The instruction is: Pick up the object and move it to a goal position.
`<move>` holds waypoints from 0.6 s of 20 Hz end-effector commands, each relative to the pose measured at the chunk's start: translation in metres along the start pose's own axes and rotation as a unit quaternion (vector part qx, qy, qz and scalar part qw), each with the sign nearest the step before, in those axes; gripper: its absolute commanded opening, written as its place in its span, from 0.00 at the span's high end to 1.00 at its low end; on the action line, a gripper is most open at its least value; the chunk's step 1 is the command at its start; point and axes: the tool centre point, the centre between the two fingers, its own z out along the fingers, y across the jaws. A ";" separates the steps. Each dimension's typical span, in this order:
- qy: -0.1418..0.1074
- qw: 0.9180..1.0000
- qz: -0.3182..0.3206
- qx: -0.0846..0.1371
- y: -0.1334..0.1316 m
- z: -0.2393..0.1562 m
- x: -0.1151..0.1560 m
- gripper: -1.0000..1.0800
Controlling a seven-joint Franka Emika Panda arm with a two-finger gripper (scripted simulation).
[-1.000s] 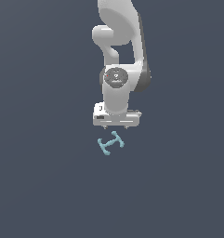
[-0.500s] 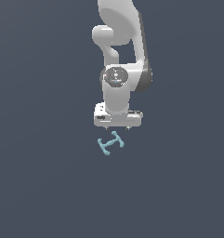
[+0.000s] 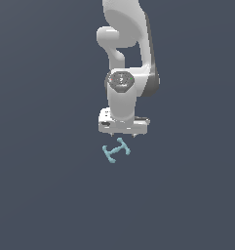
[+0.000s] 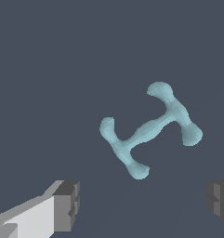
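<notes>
The object (image 3: 116,150) is a small light-teal H-shaped piece lying flat on the dark grey floor, its bar slanted. In the wrist view the object (image 4: 149,129) fills the middle, a thin bar with a short crossbar at each end. My gripper (image 3: 123,135) hangs just above and behind it in the exterior view, fingers mostly hidden under the white hand. The wrist view shows both fingertips (image 4: 67,204) far apart with nothing between them, so my gripper (image 4: 143,204) is open. The object lies beyond the fingertips, apart from both.
The white arm (image 3: 126,53) rises from the gripper toward the top of the exterior view. Only plain dark grey floor (image 3: 46,195) surrounds the object.
The gripper has sunk slightly toward the object over the last second. The object has not moved.
</notes>
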 end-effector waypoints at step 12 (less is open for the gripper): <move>0.008 0.992 0.127 -0.001 0.007 0.018 0.007 0.04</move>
